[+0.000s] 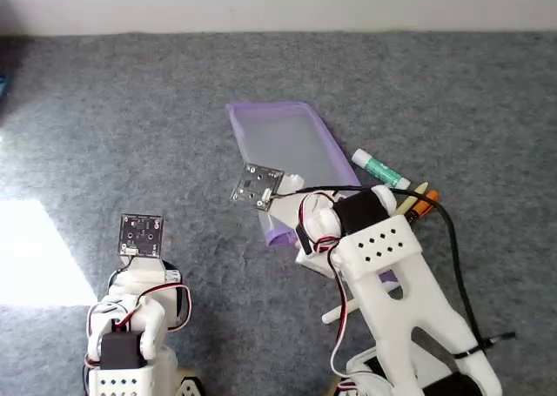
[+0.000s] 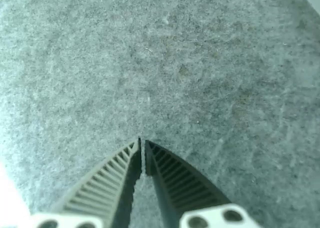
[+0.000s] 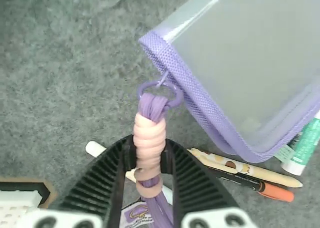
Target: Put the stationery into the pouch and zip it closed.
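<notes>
You won't get much from the print. The glue stick (image 3: 301, 147) has a green body with a small white label, and the lettering is too small to read. A small card (image 3: 134, 215) with purple marks pokes out under your right gripper (image 3: 149, 144), and it can't be read either.

Your right arm (image 1: 383, 265) stretches forward over the grey felt mat (image 1: 130, 109) to the near corner of the pouch (image 1: 287, 144). Its fingers are clamped on the pink-and-purple cord pull (image 3: 148, 125), which hangs from the zipper ring (image 3: 160, 92) at that corner.

Your left arm (image 1: 130, 326) sits folded back near its base, well apart from the pouch. The left gripper (image 2: 141, 143) points down at bare mat, with its two tips pressed together and nothing between them.

The translucent purple pouch lies flat on the mat, and you cannot tell whether its zip is open. The stationery is outside it, along the long edge on your right arm's side:
- The glue stick is just beside that edge.
- A cream pen (image 3: 245, 169) and an orange-tipped marker (image 3: 260, 186) lie side by side near the pouch's corner, partly under your right arm in the high view.
- A white stick (image 3: 94, 149) runs beneath the right gripper's fingers, with most of it hidden.
</notes>
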